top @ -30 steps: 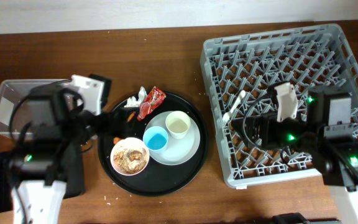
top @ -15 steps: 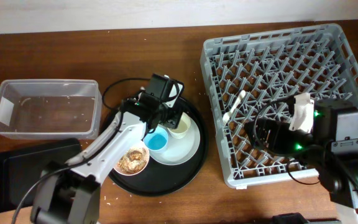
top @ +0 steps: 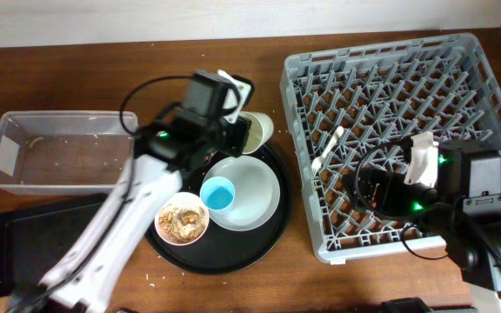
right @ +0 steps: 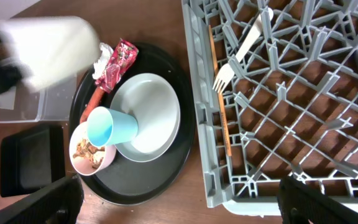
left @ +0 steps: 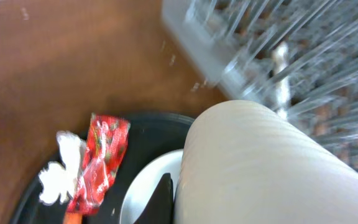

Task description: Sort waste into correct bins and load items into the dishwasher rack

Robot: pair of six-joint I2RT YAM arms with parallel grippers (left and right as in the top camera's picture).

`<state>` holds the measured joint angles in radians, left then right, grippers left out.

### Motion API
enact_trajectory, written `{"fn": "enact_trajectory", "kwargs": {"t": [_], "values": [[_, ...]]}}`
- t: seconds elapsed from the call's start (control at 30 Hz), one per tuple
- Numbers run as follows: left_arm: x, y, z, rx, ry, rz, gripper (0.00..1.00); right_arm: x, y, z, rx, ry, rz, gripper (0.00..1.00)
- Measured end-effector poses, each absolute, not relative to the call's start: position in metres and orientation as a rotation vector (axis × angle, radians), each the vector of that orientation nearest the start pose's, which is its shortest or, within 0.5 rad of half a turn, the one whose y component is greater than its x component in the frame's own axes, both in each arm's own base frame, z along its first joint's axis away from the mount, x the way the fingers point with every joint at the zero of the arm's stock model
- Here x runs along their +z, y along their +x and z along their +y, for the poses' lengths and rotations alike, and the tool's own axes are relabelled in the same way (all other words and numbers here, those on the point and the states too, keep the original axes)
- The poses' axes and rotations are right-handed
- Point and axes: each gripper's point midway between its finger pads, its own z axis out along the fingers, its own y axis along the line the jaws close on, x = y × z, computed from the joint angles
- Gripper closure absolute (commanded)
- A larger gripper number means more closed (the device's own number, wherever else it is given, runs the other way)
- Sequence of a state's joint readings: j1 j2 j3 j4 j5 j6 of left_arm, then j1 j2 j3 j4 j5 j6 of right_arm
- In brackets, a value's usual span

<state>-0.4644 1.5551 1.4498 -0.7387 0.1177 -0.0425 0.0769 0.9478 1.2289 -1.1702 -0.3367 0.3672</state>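
My left gripper [top: 237, 132] is shut on the small white cup [top: 257, 130], holding it tilted above the back rim of the round tray. The cup [left: 272, 168] fills the lower right of the left wrist view, with one dark finger [left: 163, 199] against its side. Below it lie the red snack wrapper [left: 101, 162], white tissue [left: 61, 174] and a carrot piece [left: 73, 218]. The white plate [top: 250, 187] carries the light-blue cup [top: 218, 193]. The bowl [top: 182, 219] holds food scraps. My right gripper [top: 368, 187] stands open over the dishwasher rack [top: 390, 69].
The clear tub [top: 59, 148] sits at the left, with the flat black tray [top: 24, 235] in front of it. A round black tray [top: 233, 252] holds the dishes. A fork [right: 235, 62] and an orange stick [right: 219, 93] lie in the rack.
My left gripper has shut on the white cup and lifted it off the plate toward the tray's back rim. The right arm has barely moved over the last half second.
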Motion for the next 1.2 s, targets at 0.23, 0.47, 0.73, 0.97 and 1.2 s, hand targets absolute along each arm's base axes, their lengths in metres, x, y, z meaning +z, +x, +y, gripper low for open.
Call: {"fn": "enact_trajectory", "kwargs": {"t": [0.23,0.47,0.73,0.97,1.2], "values": [[0.329,0.320,-0.193,-1.327,0.660,2.055,1.00,0.336,0.237,0.136,0.964,-0.324,2.139,0.05],[0.360,0.257,-0.250,-1.642,0.991,1.825,1.00,0.390,0.213,0.175,1.272,-0.735,1.782,0.07],[0.372,0.238,-0.277,-1.644,1.158,1.667,1.00,0.379,0.201,0.214,1.461,-0.910,1.766,0.30],[0.376,0.238,-0.278,-1.636,1.178,1.631,0.78,0.385,0.202,0.214,1.365,-0.909,1.737,0.40],[0.376,0.239,-0.280,-1.617,1.182,1.631,0.27,0.383,0.213,0.181,1.235,-0.720,1.829,0.43]]}}
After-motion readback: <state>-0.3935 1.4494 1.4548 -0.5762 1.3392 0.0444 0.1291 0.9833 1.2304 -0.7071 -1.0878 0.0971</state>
